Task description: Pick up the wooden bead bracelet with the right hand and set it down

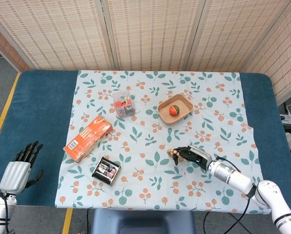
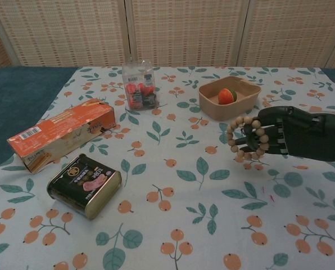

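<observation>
The wooden bead bracelet is a ring of pale round beads, held off the flowered cloth by my right hand, whose dark fingers pass through the ring. In the head view the bracelet shows as a small bead cluster at the tip of my right hand, right of the table's middle. My left hand hangs open over the table's left front corner, fingers spread, holding nothing.
A tan bowl with a red-green fruit sits behind the bracelet. A clear box of red items stands at the back, an orange carton lies to the left, and a dark tin rests near the front.
</observation>
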